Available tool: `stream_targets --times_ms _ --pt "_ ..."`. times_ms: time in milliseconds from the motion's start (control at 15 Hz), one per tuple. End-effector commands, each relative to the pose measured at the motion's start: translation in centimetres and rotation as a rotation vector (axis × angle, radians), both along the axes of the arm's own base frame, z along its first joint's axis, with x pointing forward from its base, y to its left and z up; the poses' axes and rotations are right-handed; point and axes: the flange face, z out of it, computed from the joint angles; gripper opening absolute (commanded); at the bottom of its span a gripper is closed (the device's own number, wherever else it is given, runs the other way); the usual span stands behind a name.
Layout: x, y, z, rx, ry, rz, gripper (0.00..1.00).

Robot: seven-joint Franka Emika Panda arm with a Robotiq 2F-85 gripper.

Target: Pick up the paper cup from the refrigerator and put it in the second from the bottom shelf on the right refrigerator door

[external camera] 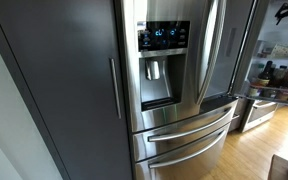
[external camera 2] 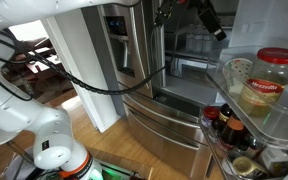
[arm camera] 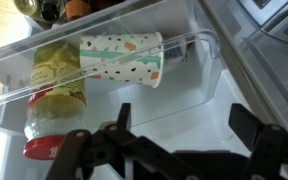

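Here, in the wrist view, a red-lidded jar fills the left end of a clear door shelf. Just to its right the paper cup lies on its side, touching or nearly touching the jar. The cup's long axis runs left to right along the shelf, with the wider rim pointing right. Right of the cup sits a small printed packet.

Below them in that view the end effector stands spread wide and empty. The cup sits ahead of its fingertips and a little left of the gap, well apart from both. Its length runs roughly parallel to the line between the fingers.

By my reading the cup is already placed, so the coming move is a straight retreat without brushing the shelf's front wall.

An exterior view adds that the jar and cup sit above a shelf of dark bottles. I cannot count the shelves surely. Another exterior view shows mostly the refrigerator front, with no cup.
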Motion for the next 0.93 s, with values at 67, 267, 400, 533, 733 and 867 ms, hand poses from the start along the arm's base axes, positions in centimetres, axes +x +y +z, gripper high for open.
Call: stream_targets --times_ms 67,267,400,533,733,867 --pt "0.0 -2.8 -3.0 -0.068 0.057 0.063 1.00" --pt "0.4 -4.0 -4.7 -0.103 0.078 0.102 1.00" --pt "0.8 -4.5 -5.6 -0.111 0.086 0.128 1.00" --pt "1.2 -4.7 -6.4 -0.112 0.098 0.152 1.00" --pt "1.7 -5.1 -7.1 -0.107 0.124 0.174 1.00" --pt "2.0 -5.1 -7.4 -0.093 0.142 0.189 1.00"
